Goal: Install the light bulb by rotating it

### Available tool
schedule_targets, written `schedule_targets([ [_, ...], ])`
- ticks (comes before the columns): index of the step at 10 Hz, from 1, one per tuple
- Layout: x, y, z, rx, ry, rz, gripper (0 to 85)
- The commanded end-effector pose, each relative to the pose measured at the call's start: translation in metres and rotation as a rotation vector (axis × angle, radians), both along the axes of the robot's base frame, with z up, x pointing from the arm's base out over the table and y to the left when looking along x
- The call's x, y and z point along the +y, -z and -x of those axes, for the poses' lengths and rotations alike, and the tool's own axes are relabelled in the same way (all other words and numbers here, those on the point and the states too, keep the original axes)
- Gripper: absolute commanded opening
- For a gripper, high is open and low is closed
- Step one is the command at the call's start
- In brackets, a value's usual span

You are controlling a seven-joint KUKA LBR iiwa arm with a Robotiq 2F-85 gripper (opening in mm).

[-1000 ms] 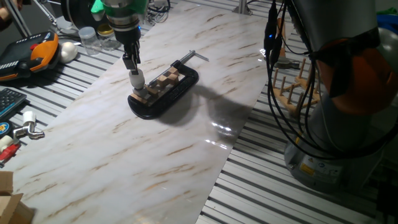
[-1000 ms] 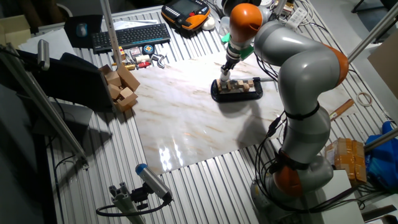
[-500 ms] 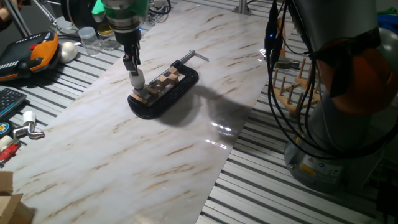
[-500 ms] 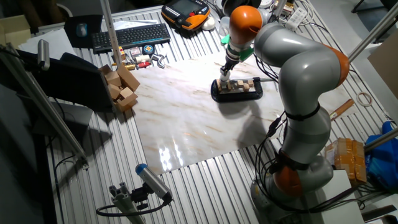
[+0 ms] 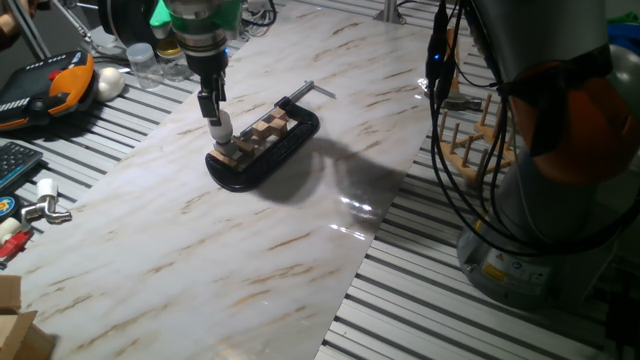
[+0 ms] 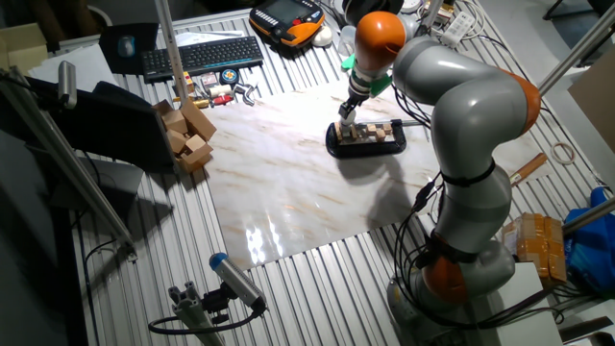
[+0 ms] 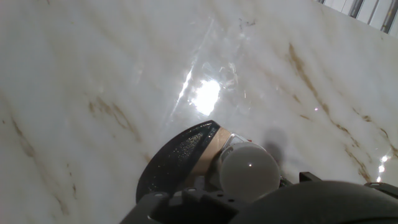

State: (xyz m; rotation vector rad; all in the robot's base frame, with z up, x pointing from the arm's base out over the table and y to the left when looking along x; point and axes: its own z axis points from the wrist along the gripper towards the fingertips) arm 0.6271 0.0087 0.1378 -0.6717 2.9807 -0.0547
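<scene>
The light bulb (image 5: 221,128), a small frosted white globe, stands upright in a wooden socket block (image 5: 232,152) at the near end of the black clamp (image 5: 270,148). My gripper (image 5: 213,112) comes straight down onto it, with its dark fingers close together at the bulb's top, shut on it. The other fixed view shows the gripper (image 6: 348,109) above the bulb (image 6: 346,121) and the clamp (image 6: 370,141). In the hand view the bulb (image 7: 249,169) sits right below the hand, over the clamp's black end (image 7: 177,163). The fingers are not clearly seen there.
Clear jars (image 5: 142,62), a white egg-shaped ball (image 5: 108,82) and an orange pendant (image 5: 55,85) lie at the far left. A wooden peg rack (image 5: 478,140) stands right of the marble board. Wooden blocks (image 6: 187,135) and a keyboard (image 6: 207,55) are off the board.
The gripper and bulb have not shifted in the fixed view. The clamp has not moved.
</scene>
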Motion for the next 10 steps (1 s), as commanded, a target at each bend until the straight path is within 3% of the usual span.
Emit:
schedule_targets([
  [1, 0.000, 0.002, 0.0000, -0.001, 0.000, -0.003, 68.0],
  [10, 0.001, 0.017, -0.0015, -0.018, -0.005, -0.010, 68.0],
])
